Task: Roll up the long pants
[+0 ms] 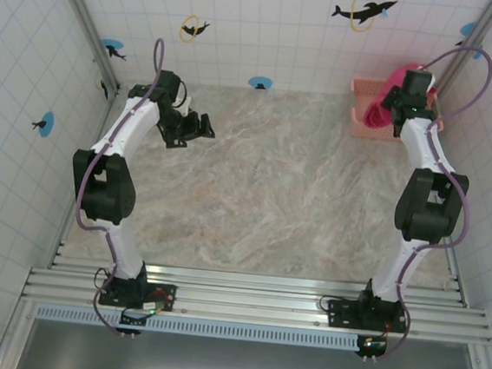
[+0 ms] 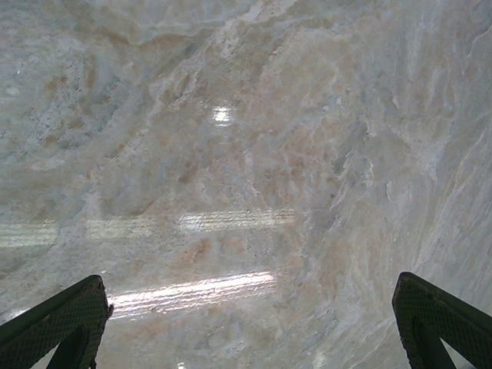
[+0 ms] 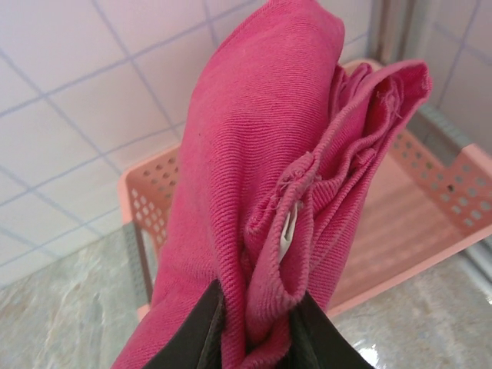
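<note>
1. Two jaws spread wide on your left gripper [image 2: 246, 323] — empty, over the table [image 2: 231, 154].
2. Far right, your right gripper [image 3: 254, 327] pinches the long pants [image 3: 246, 154], bunched up by the basket [image 3: 438, 200].
3. Step looks like drop-off — next: let go into the basket.

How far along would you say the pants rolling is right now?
Done: the right tool is shut on the long pants, bunched at the basket. In hand: bringing them into the basket. Left: releasing them, not yet begun; the left tool hangs open over the table.
</note>
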You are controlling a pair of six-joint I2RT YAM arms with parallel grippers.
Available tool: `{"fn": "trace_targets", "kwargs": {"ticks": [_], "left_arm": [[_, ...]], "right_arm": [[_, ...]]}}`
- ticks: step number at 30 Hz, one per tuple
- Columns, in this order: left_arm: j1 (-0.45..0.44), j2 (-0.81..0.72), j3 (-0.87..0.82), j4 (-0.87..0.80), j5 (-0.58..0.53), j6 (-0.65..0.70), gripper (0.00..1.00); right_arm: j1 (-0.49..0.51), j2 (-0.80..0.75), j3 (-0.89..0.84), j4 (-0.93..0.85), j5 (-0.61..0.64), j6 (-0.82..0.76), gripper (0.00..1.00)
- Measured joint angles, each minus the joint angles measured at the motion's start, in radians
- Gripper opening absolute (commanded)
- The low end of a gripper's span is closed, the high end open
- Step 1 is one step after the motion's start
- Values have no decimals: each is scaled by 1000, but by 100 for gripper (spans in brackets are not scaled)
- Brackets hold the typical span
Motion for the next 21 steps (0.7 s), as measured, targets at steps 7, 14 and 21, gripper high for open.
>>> {"fn": "trace_targets", "kwargs": {"ticks": [7,14,21], "left_arm": [[9,0,-25,-40,-20,8,97],[9,-2,-66,-70,-29,24,98],[11,-28,-98,-83,-33,26,98]], "right_arm": [[21,105,143,19,148,-16,0],[77,343,369,-1,275,-14,0],[97,479,456,-62,349,-1,18]]}}
